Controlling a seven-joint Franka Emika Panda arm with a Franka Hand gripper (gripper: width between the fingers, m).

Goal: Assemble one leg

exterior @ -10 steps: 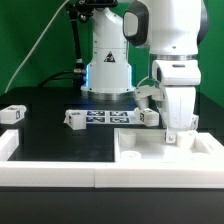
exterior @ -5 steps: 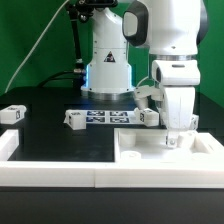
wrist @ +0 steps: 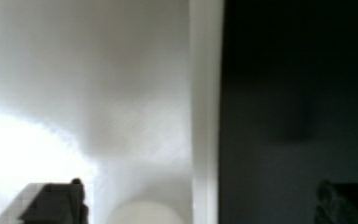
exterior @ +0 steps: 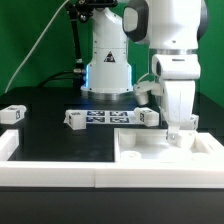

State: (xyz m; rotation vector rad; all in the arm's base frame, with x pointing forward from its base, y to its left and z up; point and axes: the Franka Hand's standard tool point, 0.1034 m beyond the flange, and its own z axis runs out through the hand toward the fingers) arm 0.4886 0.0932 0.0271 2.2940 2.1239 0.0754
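Note:
Four small white legs with tags lie on the black table in the exterior view: one at the far left, one by the marker board's left end, one by its right end, one at the right just behind the gripper. My gripper hangs low over the back right part of the big white slab. In the wrist view the gripper is open, its dark fingers wide apart with no leg between them. Below it lie the slab's edge, a pale round shape and black table.
The marker board lies on the table in front of the robot base. A low white wall runs along the front, with a raised end at the exterior view's left.
The gripper has shifted a little up over the slab. The legs have not moved.

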